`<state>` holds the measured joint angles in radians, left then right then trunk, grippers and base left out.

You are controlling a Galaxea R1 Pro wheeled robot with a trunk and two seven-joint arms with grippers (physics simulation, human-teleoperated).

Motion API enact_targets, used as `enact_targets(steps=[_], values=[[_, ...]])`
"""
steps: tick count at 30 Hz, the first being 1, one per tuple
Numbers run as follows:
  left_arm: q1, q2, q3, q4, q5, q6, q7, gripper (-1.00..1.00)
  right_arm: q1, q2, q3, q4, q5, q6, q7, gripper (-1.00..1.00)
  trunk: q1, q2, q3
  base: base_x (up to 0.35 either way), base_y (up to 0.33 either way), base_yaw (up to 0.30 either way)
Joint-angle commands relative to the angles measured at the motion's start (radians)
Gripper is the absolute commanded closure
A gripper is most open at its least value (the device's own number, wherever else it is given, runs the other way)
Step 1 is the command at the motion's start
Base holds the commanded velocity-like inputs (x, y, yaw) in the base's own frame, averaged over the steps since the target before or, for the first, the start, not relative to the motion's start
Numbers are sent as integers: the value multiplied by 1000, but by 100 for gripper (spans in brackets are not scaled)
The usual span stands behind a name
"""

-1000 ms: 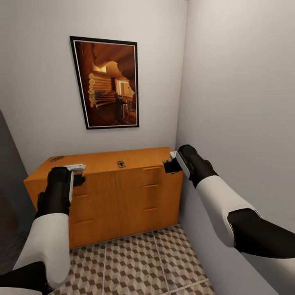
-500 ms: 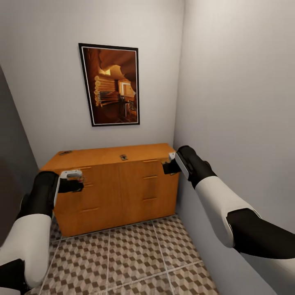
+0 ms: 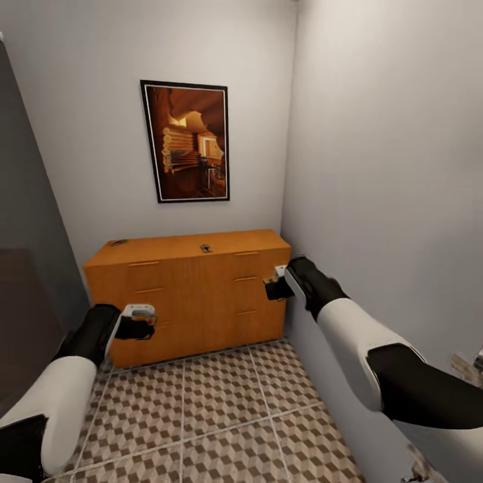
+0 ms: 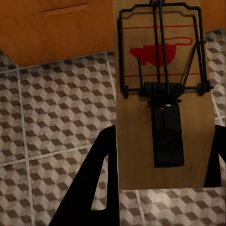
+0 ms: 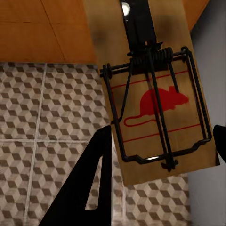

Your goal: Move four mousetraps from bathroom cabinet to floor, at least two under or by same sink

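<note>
Your left gripper (image 4: 160,165) clamped on a mousetrap (image 4: 160,94), long axis along the fingers, red mouse print, no writing, your right gripper (image 5: 160,155) likewise gripping a second mousetrap (image 5: 150,94), two more specks, probably traps (image 3: 206,248), mid-frame atop the cabinet (image 3: 194,295).

A black-framed picture (image 3: 186,142) of a wooden interior hangs on the pale wall (image 3: 80,134).

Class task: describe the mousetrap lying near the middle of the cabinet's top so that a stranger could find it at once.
Find the orange-brown cabinet against the back wall, under the framed picture. On its top, below the picture's right side, lies a small dark mousetrap. The other trap on top sits at the far left end.
</note>
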<state>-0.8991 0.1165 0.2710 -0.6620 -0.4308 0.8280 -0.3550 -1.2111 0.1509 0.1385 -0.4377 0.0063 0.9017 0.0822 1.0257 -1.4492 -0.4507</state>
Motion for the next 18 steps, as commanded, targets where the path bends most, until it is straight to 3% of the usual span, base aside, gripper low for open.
enact_targets(steps=[1, 2, 3, 5, 6, 7, 8, 9, 12, 15, 18], values=[[0, -1, 5, 8, -11, -10, -7, 100, -1, 1, 5, 31, 0, -20, 4, 100, -1, -1, -1, -346, 0, 0], [-1, -1, 7, 13, -11, -24, -7, 100, -1, 3, 6, 67, -1, -50, 4, 100, -1, -1, -1, -346, 0, 0], [-1, -2, 9, 40, -11, -79, -5, 100, -1, 9, 6, 234, -1, -195, 4, 100, -1, -1, -1, -346, 0, 0], [-1, 0, 10, 90, -10, -107, -4, 100, 2, 11, 6, 335, -1, -274, 7, 100, -1, -1, -1, -346, 0, 0], [-1, 0, 11, 179, -10, -168, -2, 100, 42, 11, 6, 425, 0, -370, 10, 100, -1, -1, -1, -346, 0, 0], [0, -1, 11, 233, -9, -213, 9, 100, 85, 12, 6, 447, 2, -412, 11, 100, -1, -1, -1, -346, 0, 0], [0, -2, 11, 251, -9, -226, 16, 100, 98, 12, 6, 451, 2, -422, 11, 100, -1, -1, -1, -346, 0, 0], [-1, -3, 11, 356, -7, -283, 95, 100, 169, 11, 5, 464, 2, -451, 11, 100, -1, -1, -1, -346, 0, 0], [-1, -2, 12, 459, 11, -339, 176, 100, 240, 9, 5, 468, 9, -458, 7, 100, -1, -1, -1, -317, 0, 0], [0, -2, 13, 580, 69, -426, 216, 100, 307, 5, 7, 468, 11, -458, 7, 100, -1, -1, -1, -156, 0, 0], [2, -2, 13, 637, 143, -480, 271, 100, 360, 0, 10, 470, 12, -458, 5, 100, -1, -1, -1, -42, 0, 0]])
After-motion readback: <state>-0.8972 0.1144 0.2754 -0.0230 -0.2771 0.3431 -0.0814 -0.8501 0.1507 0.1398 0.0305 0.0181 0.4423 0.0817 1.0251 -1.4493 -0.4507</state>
